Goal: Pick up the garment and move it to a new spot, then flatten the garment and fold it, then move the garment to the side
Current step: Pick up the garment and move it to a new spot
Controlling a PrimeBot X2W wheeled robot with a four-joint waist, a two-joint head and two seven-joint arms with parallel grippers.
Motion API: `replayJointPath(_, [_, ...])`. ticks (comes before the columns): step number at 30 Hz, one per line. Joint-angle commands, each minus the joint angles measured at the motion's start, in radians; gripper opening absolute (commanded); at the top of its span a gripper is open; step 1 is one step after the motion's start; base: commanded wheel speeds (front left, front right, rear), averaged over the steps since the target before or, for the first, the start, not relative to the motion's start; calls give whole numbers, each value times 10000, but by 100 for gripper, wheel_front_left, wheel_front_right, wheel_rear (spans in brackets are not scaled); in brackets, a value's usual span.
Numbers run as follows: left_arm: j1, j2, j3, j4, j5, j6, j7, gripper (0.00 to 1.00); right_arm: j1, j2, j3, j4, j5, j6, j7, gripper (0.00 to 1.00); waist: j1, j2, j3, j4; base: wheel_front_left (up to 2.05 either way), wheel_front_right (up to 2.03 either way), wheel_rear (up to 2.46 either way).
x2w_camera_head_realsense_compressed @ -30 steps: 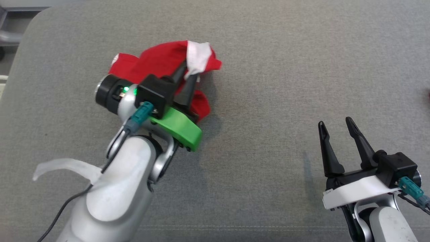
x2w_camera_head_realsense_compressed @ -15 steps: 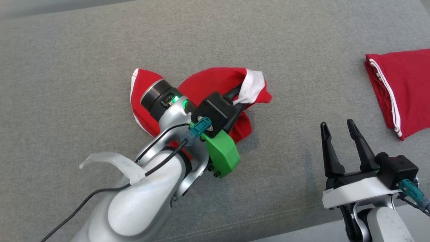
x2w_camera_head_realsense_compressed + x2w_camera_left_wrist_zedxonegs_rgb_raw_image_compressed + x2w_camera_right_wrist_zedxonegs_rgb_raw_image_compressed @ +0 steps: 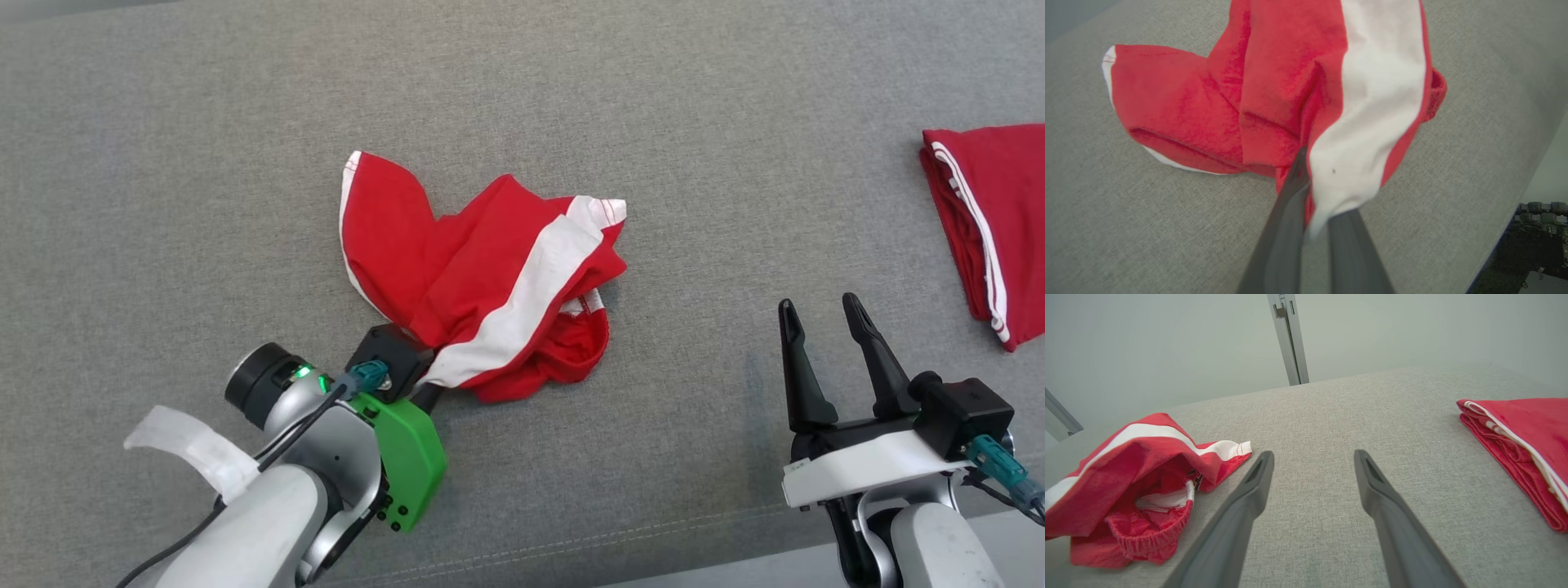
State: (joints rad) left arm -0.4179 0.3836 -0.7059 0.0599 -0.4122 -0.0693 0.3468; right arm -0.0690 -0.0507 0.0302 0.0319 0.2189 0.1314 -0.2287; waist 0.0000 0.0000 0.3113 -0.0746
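The garment (image 3: 473,278) is a crumpled pair of red shorts with a broad white stripe, lying on the grey cushion left of centre. My left gripper (image 3: 433,390) is at its near-left edge, shut on the end of the white stripe; cloth hides the fingertips. In the left wrist view the two dark fingers (image 3: 1286,228) pinch the stripe's end, and the garment (image 3: 1274,90) fans out beyond them. My right gripper (image 3: 816,306) stands open over bare cushion at the lower right, apart from the garment (image 3: 1126,477). Its fingers (image 3: 1249,498) have nothing between them.
A second red garment (image 3: 992,220), folded, with thin white piping, lies at the far right edge (image 3: 1523,428). The grey cushion (image 3: 694,163) ends in a seam close in front of me. A pale wall with a metal post (image 3: 1288,339) stands behind it.
The head camera has turned right, bringing the folded garment into view. My left gripper has pulled back toward me and to the left, drawing the white stripe out. The right gripper has shifted a little.
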Motion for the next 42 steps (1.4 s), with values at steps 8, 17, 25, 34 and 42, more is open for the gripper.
replayJointPath(8, [485, 179, 870, 41, -523, 726, -491, 100, -43, -10, -42, -147, -155, -16, 254, 100, 0, 0, -271, 547, 0, 0, 0])
replayJointPath(17, [1381, 54, 1952, 212, -1169, 1676, -1679, 100, 163, -13, -220, -360, -341, -16, 434, 100, 0, 0, -601, 680, 0, 0, 0])
replayJointPath(25, [2250, -68, 3125, -178, -1701, 2578, -2851, 100, 234, -13, -386, -503, -408, -16, 513, 100, 0, 0, -945, 890, 0, 0, 0])
replayJointPath(34, [2510, -653, 4182, -663, -1784, 3262, -4994, 100, 61, -13, -538, -687, -491, -16, 487, 100, 0, 0, -1251, 1045, 0, 0, 0])
replayJointPath(42, [2309, -1463, 4891, -1002, -1260, 3117, -6089, 100, -213, -11, -615, -602, -545, -16, 384, 100, 0, 0, -1508, 1168, 0, 0, 0])
